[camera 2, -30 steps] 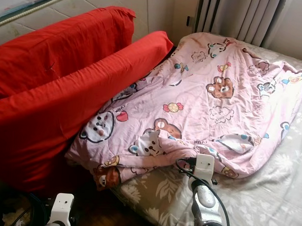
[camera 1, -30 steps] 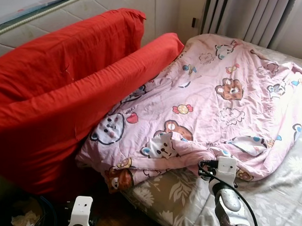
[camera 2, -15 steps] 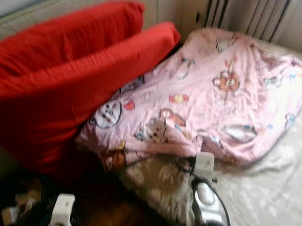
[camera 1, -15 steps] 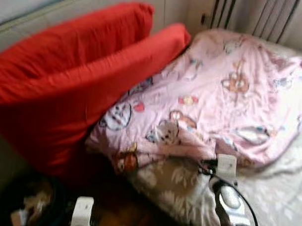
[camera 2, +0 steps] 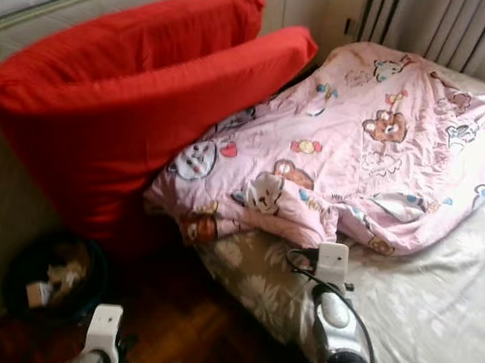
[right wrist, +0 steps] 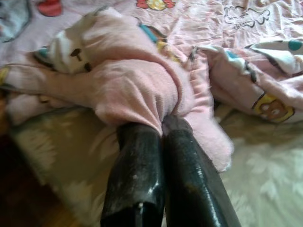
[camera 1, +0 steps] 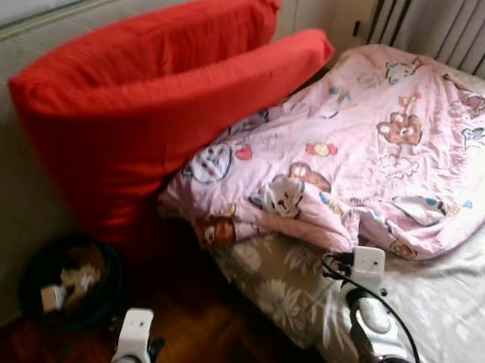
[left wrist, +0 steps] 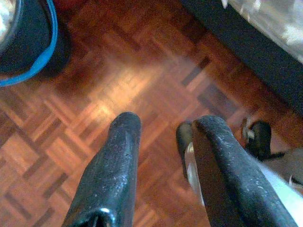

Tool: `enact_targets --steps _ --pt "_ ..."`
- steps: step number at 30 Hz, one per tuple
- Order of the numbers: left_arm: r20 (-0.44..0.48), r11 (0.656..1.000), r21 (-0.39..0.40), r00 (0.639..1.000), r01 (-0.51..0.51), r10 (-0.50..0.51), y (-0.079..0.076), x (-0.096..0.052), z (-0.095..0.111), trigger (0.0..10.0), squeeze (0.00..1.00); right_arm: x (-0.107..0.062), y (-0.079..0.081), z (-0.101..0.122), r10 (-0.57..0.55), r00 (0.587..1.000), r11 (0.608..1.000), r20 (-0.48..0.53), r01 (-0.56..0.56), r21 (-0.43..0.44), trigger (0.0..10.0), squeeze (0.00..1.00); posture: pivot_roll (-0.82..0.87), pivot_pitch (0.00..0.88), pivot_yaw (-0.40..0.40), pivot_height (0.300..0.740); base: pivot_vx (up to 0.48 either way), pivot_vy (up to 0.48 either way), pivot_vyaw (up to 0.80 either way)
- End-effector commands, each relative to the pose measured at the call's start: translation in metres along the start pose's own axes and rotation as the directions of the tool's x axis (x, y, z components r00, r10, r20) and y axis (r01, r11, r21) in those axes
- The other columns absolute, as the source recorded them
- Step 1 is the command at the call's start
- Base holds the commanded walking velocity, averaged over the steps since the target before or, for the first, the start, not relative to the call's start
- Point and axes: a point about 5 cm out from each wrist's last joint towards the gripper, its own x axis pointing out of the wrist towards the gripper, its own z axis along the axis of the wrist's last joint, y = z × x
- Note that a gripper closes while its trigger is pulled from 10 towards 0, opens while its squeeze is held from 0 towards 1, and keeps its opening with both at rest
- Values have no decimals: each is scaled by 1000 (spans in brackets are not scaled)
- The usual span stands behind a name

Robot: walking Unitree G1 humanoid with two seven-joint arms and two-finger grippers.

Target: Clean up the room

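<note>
Blanket edge pinched in clenched right gripper on bed; left gripper released above floor.

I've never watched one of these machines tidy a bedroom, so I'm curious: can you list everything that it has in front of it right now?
Cushion: one, red, big, folded, leaning against the padded wall at the head of the bed.
Blanket: one, pink with cartoon bears, crumpled over the bed; its near edge lies beside the cushion.
Bed sheet: one, pale grey with a leaf pattern, bare at the near side.
Bin: one, dark, on the floor below the cushion, with scraps inside.
Floor: brown wood parquet.
Curtain: grey, behind the bed.
Right gripper: fingers shut on a fold of the blanket edge.
Left gripper: fingers open, hanging over the floor.
</note>
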Motion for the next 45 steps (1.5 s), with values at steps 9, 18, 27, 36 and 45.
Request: enact_targets --steps 9,18,27,36,45 --pt "-26 1000 2 1000 -9 9 2 -2 -7 10000 0 -2 2 -5 -1 1000 1000 -17 1 -2 10000 0 -21 123 45 740 -292 0 0" --pt "-23 1000 -1 1000 -10 10 4 -2 -6 10000 0 -3 2 -6 1 1000 1000 -14 -1 -4 10000 0 -39 126 43 740 -290 0 0" --pt "-18 1000 0 1000 -12 12 6 -2 -5 10000 0 -7 2 -15 -8 999 1000 -52 7 -20 10000 0 -33 127 43 740 -292 0 0" --pt "-19 1000 1 1000 -20 20 5 -2 -5 10000 0 -19 9 -47 39 969 995 -246 -60 -81 10000 0 -42 126 40 740 -162 0 0" --pt "-23 1000 1 1000 -19 19 4 -2 -7 10000 0 -34 11 -73 83 915 985 -395 -137 -110 10000 0 -37 124 39 740 0 0 0"
